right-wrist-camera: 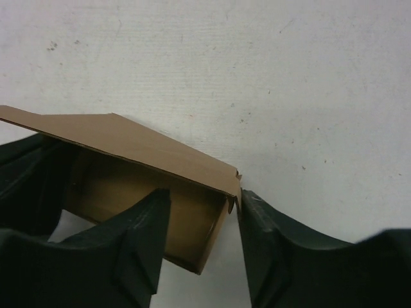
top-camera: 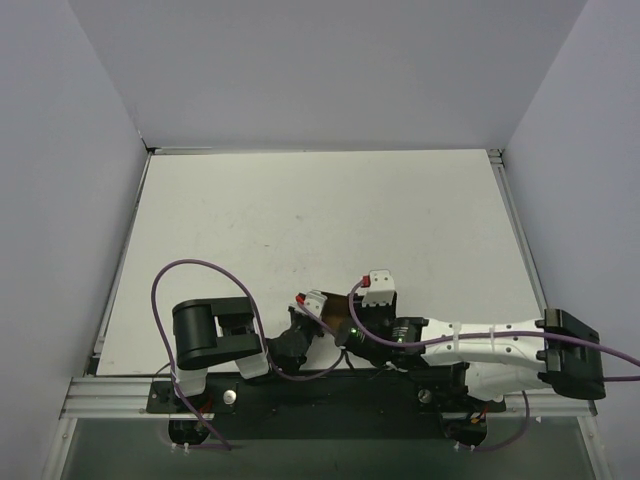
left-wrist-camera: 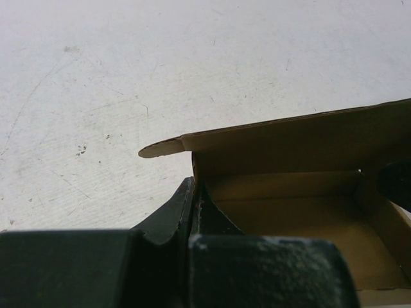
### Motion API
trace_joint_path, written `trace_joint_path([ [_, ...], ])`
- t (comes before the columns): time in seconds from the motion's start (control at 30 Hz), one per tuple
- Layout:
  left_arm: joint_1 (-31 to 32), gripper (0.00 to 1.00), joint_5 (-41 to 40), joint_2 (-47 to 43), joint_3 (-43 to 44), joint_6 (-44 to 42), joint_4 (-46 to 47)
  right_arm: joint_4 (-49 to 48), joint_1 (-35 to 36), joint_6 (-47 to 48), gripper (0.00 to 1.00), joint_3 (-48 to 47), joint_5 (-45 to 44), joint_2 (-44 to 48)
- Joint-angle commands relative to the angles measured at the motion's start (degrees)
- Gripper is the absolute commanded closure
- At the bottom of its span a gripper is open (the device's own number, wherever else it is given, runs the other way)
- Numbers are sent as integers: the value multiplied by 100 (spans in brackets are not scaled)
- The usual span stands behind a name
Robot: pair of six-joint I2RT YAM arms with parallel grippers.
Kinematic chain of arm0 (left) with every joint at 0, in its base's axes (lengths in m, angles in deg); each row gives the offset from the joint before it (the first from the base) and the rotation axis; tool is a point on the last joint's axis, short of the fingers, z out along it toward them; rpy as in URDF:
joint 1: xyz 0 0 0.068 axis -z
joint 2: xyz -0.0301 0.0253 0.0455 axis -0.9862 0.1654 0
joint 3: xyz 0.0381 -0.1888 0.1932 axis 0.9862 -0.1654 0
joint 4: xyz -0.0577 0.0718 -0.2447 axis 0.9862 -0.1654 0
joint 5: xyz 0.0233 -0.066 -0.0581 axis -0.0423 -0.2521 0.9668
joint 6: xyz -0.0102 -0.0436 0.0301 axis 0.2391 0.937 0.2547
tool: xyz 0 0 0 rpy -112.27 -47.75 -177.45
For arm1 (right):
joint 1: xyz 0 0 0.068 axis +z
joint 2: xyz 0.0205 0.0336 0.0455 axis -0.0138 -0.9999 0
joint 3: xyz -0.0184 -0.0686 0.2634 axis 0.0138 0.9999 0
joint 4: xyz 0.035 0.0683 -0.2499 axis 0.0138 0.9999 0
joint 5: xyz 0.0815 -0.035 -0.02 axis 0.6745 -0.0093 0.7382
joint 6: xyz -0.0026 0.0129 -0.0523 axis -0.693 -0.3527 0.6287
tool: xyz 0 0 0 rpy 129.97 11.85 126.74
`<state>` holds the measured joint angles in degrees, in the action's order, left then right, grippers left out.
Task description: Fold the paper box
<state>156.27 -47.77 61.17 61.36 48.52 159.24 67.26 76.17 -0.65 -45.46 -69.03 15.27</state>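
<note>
Right tool [right-wrist-camera: 205,199] astride paper box [right-wrist-camera: 148,151] wall, perhaps touching

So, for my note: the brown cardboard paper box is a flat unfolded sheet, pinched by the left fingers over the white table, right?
Not flat: the left wrist view shows the brown cardboard paper box with raised walls, pinched by the left fingers over the white table.

No text, label, brand or number can be read in any view. The paper box [right-wrist-camera: 141,151] shows only plain brown cardboard. The small white and red parts [top-camera: 378,284] near the wrists perhaps carry markings, but they are too small to read.
</note>
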Motion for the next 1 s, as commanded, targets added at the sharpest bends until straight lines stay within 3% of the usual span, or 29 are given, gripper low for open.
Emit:
trace_joint_path([
  [0.0, 68, 100, 169, 113, -103, -74, -412, 828, 302, -187, 47, -336, -625, 431],
  [0.27, 85, 100, 169, 61, -340, -197, 88, 2804, 1075, -1574, 42, -617, -1240, 782],
  [0.4, 129, 99, 143, -246, -551, -215, 239, 3036, 1295, -1629, 42, -767, -1443, 1046],
  [0.83, 366, 55, 213, -818, -824, -469, 379, 3045, 1340, -1365, 38, -943, -1804, 1284],
  [0.97, 437, 42, 256, -1369, -1105, -443, 336, 3054, 1340, -1172, 36, -1039, -1918, 1346],
])
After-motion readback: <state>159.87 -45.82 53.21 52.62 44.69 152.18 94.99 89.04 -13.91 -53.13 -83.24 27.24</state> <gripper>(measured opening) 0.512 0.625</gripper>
